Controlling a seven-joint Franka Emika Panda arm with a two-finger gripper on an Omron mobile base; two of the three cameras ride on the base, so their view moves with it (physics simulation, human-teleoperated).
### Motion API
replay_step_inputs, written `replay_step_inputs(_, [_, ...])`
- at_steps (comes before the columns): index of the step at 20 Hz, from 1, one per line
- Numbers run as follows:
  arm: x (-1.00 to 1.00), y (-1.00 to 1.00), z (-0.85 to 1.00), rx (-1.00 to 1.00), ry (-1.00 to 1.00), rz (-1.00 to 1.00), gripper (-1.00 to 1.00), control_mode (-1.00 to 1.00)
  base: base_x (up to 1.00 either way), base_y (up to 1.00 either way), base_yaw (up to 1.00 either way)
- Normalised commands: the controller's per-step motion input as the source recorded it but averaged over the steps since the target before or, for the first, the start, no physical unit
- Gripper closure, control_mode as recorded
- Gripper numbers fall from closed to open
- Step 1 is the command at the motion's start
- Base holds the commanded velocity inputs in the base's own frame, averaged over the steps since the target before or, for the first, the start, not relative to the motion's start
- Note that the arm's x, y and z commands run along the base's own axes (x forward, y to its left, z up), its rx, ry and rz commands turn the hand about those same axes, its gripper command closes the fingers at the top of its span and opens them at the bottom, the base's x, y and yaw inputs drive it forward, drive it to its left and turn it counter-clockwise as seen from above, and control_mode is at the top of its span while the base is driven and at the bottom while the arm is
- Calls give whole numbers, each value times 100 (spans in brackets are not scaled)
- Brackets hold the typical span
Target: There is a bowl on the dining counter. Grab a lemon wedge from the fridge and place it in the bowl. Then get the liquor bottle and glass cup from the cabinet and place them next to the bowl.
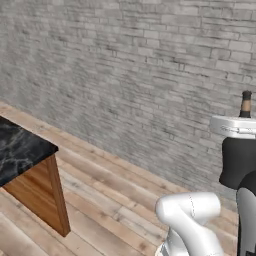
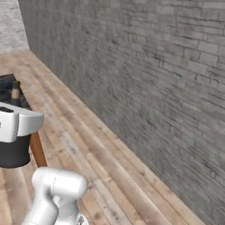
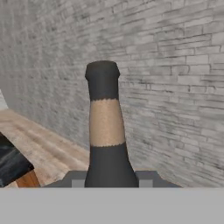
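At far left the corner of the dining counter (image 1: 22, 150) juts over the wood floor (image 1: 105, 195). Right of it, upright before the brick wall (image 1: 130, 65), the liquor bottle (image 3: 106, 131) stands clamped in the gripper (image 3: 109, 181), neck rising above the fingers.

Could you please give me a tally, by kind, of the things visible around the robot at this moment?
Bottles: 1, the liquor bottle, dark with a tan neck band, held in the gripper.
Counters: 1, the dining counter, black marble top on wood sides.
Walls: 2, the grey brick wall and a lighter wall meeting it at the far corner.
Floors: 1, the wooden plank floor.
Total: 5
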Motion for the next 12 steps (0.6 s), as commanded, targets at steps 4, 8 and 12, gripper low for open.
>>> replay_step_inputs(4, [0,0,0,0,0,0,100,100,100,-45,43])
replay_step_inputs(8, [0,0,0,0,0,0,100,100,100,-43,43])
replay_step_inputs(12, [0,0,0,0,0,0,100,100,100,-43,43])
